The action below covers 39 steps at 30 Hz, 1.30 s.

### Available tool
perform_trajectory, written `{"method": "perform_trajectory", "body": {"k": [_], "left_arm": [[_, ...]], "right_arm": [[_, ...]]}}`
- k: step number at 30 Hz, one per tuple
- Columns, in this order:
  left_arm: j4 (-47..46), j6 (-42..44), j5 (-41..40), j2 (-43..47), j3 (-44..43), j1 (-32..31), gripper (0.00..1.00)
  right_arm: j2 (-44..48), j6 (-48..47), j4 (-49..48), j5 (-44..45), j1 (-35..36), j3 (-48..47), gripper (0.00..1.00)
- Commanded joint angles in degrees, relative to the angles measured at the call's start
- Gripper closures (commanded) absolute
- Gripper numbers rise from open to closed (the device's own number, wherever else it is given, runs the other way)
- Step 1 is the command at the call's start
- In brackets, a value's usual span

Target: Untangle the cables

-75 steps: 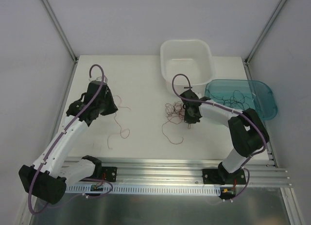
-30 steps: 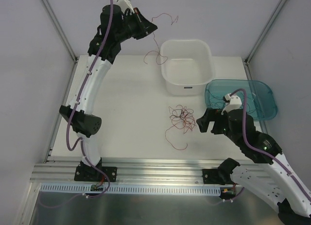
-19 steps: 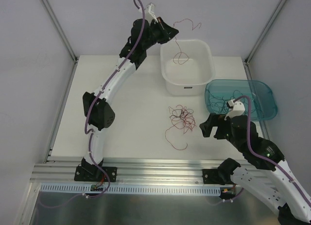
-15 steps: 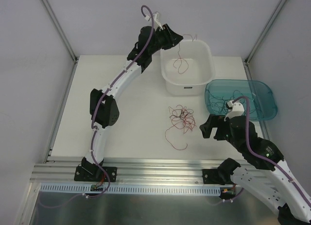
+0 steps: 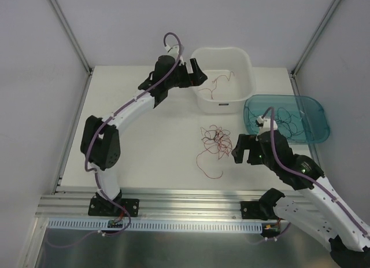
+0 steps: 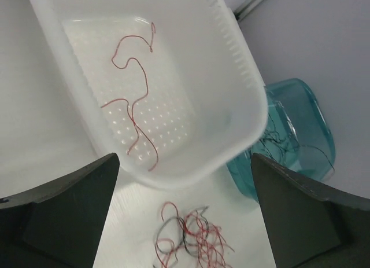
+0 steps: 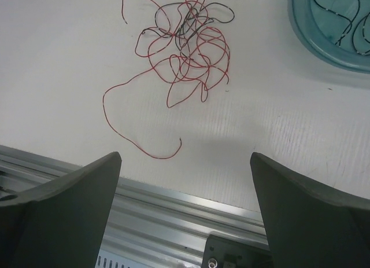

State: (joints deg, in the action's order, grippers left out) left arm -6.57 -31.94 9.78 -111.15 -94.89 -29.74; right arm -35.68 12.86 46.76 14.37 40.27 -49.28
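A small knot of thin red and black cables (image 5: 215,139) lies mid-table, with one red tail (image 5: 208,169) curling toward the front; the right wrist view shows the same knot (image 7: 185,48). A single red cable (image 5: 217,83) lies loose inside the white bin (image 5: 222,50), also seen in the left wrist view as a red strand (image 6: 136,100). My left gripper (image 5: 195,77) hovers open at the bin's left rim with nothing between its fingers. My right gripper (image 5: 237,152) hangs open just right of the knot, above the table, holding nothing.
A teal bin (image 5: 315,106) at the right holds several black cables (image 5: 277,116); it sits beside the white bin's near right corner (image 6: 231,77). The aluminium rail (image 7: 173,221) runs along the table's front edge. Grey walls enclose the table.
My left arm swung from high at the back down to the white bin and opened, dropping the red cable into it. My right gripper shifted slightly left toward the knot.
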Motion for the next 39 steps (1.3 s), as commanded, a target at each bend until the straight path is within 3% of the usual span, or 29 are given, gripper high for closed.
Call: {"method": "perform_trajectory", "body": {"k": [1,8,13,19,22,32,36,37,39], "left_arm": [[-0.2,6.5,0.7,15.5,7.8,-2.2,0.01],[8.7,6.8,-1.8,28.9,30.8,-10.4,0.01],[9.8,0.8,-4.8,33.6,42.6,-18.3,0.05],[10.0,-8.5,-9.5,29.6,46.0,-23.3,0.10],[10.1,-10.6,-10.6,25.6,44.8,-24.2,0.18],[10.0,-13.3,-7.0,15.8,41.0,-25.4,0.52],[10.2,-13.2,-6.5,15.1,41.5,-25.4,0.76],[10.3,-12.9,-6.6,15.4,42.0,-25.2,0.88],[12.3,-11.8,-7.8,17.4,42.5,-24.8,0.99]], "right_arm": [[-4.4,1.3,-2.9,-2.6,0.2,-0.9,0.01],[-14.5,0.8,-7.1,-2.5,-0.6,-0.8,0.01],[-22.9,-4.7,-11.4,-5.0,-5.5,-2.4,0.04],[-31.5,-9.3,-18.1,-11.6,-12.3,-4.2,0.08],[-37.8,-11.5,-19.5,-13.8,-13.7,-7.0,0.09],[-52.4,-14.6,-22.6,-15.3,-14.5,-13.3,0.19],[-57.4,-13.8,-24.0,-15.8,-14.5,-14.4,0.24],[-59.0,-13.3,-24.3,-16.0,-14.4,-14.8,0.26],[-60.2,-13.1,-24.9,-15.6,-14.5,-14.6,0.34]]}}
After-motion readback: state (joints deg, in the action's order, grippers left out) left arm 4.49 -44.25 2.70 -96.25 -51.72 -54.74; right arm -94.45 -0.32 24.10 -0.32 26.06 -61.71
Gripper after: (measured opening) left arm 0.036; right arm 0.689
